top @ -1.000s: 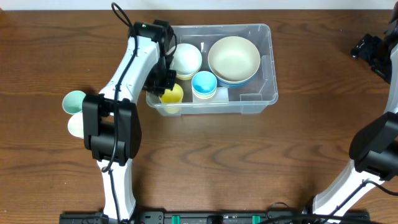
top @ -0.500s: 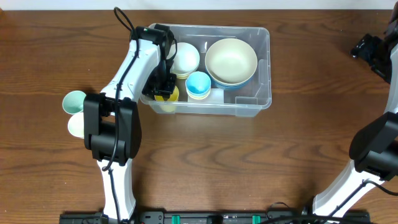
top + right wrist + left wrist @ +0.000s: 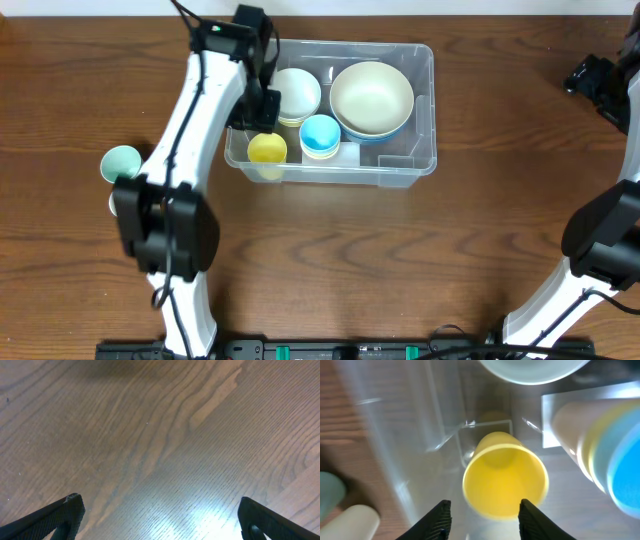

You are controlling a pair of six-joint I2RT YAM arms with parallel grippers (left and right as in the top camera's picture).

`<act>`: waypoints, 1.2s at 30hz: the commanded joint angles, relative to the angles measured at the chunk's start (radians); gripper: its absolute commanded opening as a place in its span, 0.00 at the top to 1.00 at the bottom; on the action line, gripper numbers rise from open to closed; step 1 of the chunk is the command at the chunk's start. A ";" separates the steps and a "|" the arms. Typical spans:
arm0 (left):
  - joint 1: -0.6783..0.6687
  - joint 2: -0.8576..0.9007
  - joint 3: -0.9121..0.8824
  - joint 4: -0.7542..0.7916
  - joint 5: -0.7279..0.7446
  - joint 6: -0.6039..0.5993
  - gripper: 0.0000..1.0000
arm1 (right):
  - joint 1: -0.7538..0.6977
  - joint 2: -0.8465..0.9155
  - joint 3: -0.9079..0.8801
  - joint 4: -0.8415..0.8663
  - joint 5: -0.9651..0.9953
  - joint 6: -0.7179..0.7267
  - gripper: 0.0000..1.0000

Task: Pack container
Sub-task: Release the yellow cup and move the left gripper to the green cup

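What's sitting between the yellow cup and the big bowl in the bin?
In the bin, the blue cup sits between the yellow cup and the big bowl; the overhead view shows it.

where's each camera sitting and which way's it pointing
overhead: above the table, facing straight down; left arm, right arm, container show.
left wrist: above the container, looking down at the yellow cup; left gripper fingertips at bottom.
right wrist: facing bare wood; right gripper fingertips in bottom corners.
shared: yellow cup, in overhead and left wrist.

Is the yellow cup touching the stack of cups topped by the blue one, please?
Apart. The left wrist view shows bare container floor between the yellow cup and the stack.
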 commanded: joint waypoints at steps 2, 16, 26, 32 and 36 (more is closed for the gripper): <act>0.054 -0.158 0.035 -0.003 -0.013 0.007 0.48 | 0.007 -0.015 0.003 0.002 0.007 0.018 0.01; 0.495 -0.173 -0.026 0.078 -0.137 -0.098 0.38 | 0.007 -0.015 0.003 0.002 0.007 0.018 0.01; 0.567 0.091 -0.039 0.095 -0.105 -0.097 0.38 | 0.007 -0.015 0.003 0.002 0.007 0.018 0.01; 0.570 0.214 -0.040 0.115 -0.105 -0.096 0.38 | 0.007 -0.015 0.003 0.002 0.007 0.018 0.01; 0.570 0.267 -0.040 0.125 -0.105 -0.097 0.65 | 0.007 -0.015 0.003 0.002 0.007 0.018 0.01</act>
